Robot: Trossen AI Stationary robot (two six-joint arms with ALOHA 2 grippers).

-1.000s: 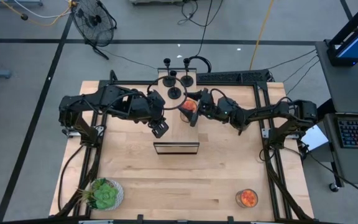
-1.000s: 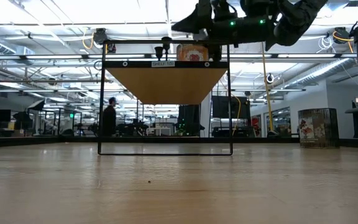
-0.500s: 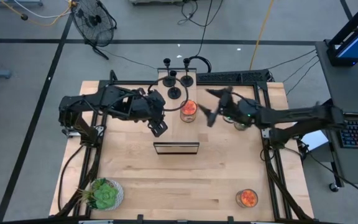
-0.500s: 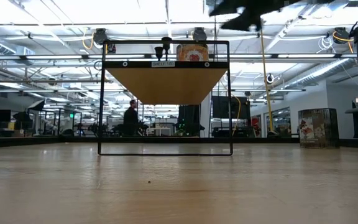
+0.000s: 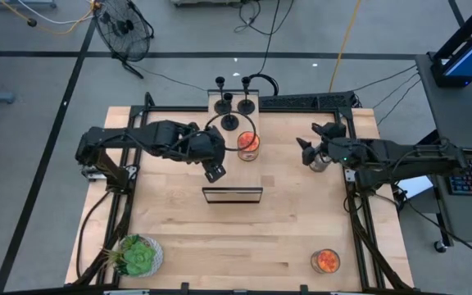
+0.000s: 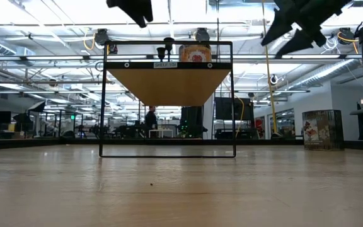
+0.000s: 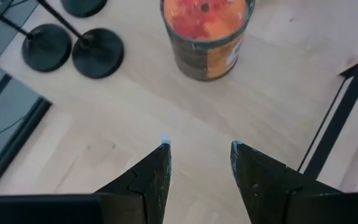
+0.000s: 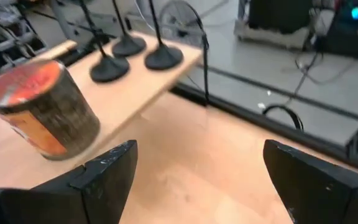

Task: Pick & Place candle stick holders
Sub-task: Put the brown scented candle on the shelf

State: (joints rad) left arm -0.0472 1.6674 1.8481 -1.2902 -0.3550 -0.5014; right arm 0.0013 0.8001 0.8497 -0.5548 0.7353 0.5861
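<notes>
Three black candle stick holders stand on their round bases at the far end of a raised wooden shelf. They also show in the left wrist view and the right wrist view. My left gripper is open and empty above the shelf's left side, on the near side of the holders; its fingers show apart in the left wrist view. My right gripper is open and empty, to the right of the shelf, fingers wide apart in the right wrist view.
A jar with orange filling stands on the shelf just on the near side of the holders, also in the left wrist view. On the table, a second orange jar stands near the front right and a green plant at the front left.
My right gripper has drawn back from the orange jar on the shelf toward the table's right edge and now hangs clear of the shelf. The jar and the three holders stay where they were.
</notes>
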